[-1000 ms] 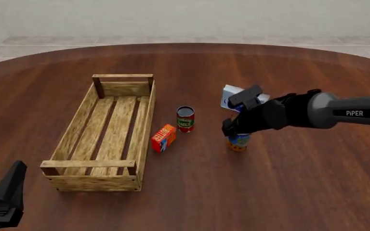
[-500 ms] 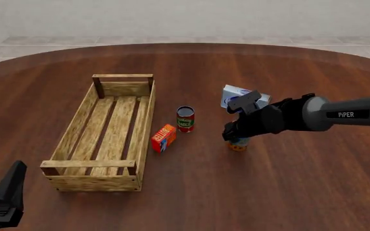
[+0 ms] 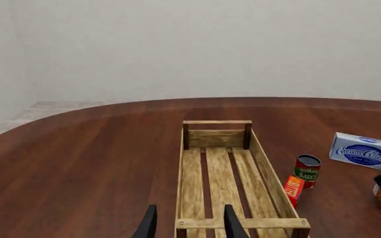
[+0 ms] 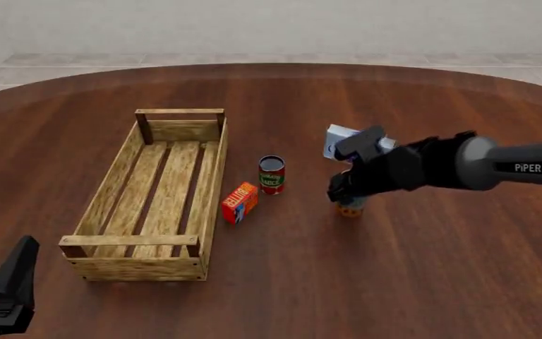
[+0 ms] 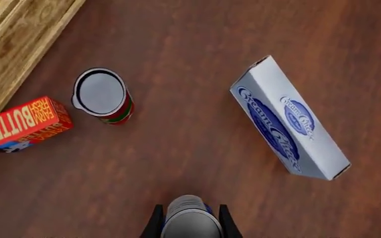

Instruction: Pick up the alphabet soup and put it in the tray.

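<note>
Over on the right side of the desk (image 4: pixel 422 282), the right gripper (image 4: pixel 346 191) is pinching the alphabet soup (image 4: pixel 351 206), one jaw on either side of its silvery top; whether the can is clear of the wood I cannot tell. Nothing is lying in the tray (image 4: pixel 121 171), which is sitting well apart, beyond the tomato sauce can (image 4: pixel 271 174) and butter box (image 4: pixel 239 202). Most of the job, I judge, is waiting: lifting, carrying, releasing. Meanwhile the left gripper (image 3: pixel 188 224) is idling, jaws spread.

light-wood tray (image 4: pixel 125 185); orange-based alphabet soup (image 4: pixel 351 207) (silvery top); red-green can (image 4: pixel 271 175).
</note>
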`<state>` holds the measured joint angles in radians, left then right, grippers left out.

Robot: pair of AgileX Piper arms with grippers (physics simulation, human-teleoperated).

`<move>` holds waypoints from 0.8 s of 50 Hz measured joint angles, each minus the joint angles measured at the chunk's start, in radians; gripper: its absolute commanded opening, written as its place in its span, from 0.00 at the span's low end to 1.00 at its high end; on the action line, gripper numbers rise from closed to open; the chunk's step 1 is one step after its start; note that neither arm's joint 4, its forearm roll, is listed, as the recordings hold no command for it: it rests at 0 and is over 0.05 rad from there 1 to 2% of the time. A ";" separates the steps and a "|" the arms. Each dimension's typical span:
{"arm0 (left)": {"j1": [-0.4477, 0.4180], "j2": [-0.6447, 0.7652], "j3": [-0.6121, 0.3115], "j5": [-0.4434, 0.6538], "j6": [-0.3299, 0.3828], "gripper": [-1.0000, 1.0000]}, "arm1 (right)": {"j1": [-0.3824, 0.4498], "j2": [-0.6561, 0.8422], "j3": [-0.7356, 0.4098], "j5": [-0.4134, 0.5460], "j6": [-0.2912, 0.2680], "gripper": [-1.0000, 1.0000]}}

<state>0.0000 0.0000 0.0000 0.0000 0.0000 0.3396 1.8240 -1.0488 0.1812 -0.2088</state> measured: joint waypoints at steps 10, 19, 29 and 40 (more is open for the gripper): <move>0.000 0.000 0.000 0.000 0.000 1.00 | 0.022 -0.054 -0.010 0.028 -0.008 0.00; 0.000 0.000 0.000 0.000 0.000 1.00 | 0.062 -0.102 -0.032 0.062 -0.013 0.00; 0.000 0.000 0.000 0.000 0.000 1.00 | 0.132 -0.137 -0.083 0.098 -0.001 0.00; 0.000 0.000 0.000 0.000 0.000 1.00 | 0.226 -0.158 -0.159 0.130 0.029 0.00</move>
<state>0.0000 0.0000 0.0000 0.0000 0.0000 0.5651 1.6658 -1.2077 0.3115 -0.1802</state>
